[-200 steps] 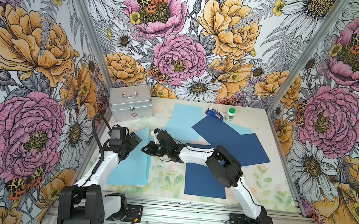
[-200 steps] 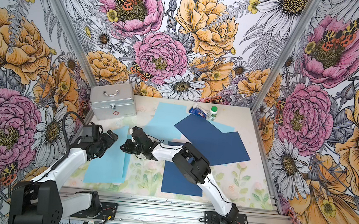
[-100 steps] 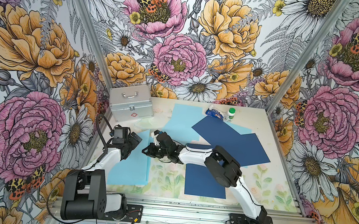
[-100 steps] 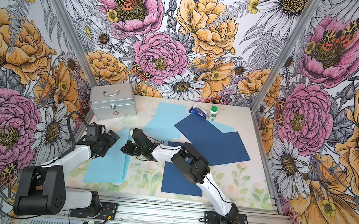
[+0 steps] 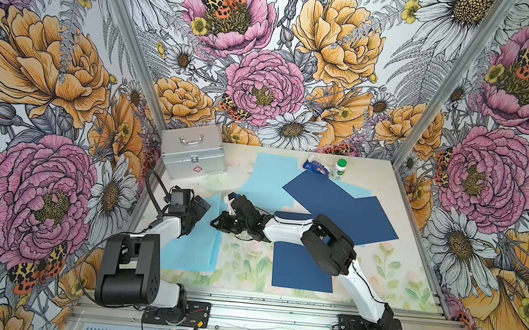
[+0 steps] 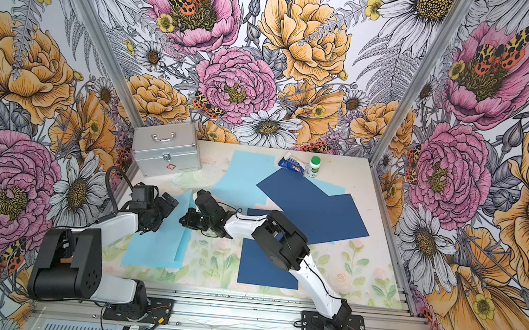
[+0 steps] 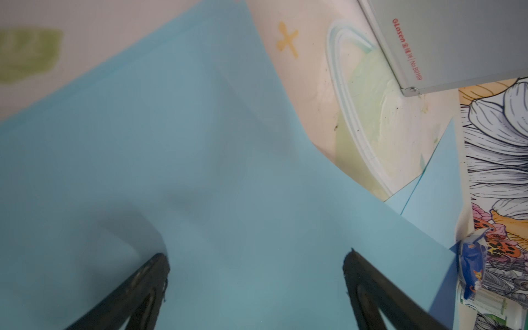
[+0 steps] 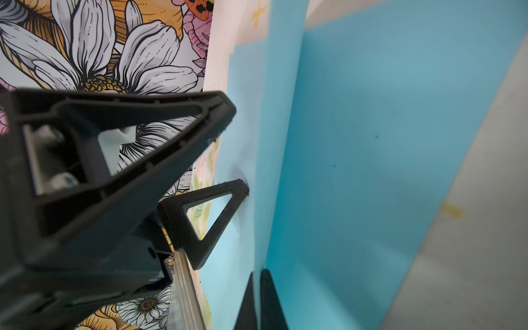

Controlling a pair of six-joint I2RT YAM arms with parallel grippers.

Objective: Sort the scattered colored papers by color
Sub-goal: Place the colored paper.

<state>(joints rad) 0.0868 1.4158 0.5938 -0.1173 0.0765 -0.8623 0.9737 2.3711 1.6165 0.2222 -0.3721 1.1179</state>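
Four eyes on me: a stereo pair overhead, one camera on each wrist.

Both top views look steeply down from high above my base rail, taking in the whole table [image 5: 388, 270], both arms and the flowered walls [image 5: 49, 85], nearly the same picture twice. My left wrist camera rides low over light blue paper [image 7: 200, 171], facing past my left gripper [image 7: 257, 255] toward the silver case [image 7: 457, 43] and packet [image 7: 471, 265] at the back, which both top views share. My right wrist camera sits very close, edge-on to light blue paper, facing one of those walls with my left gripper [image 8: 238, 150] looming near.
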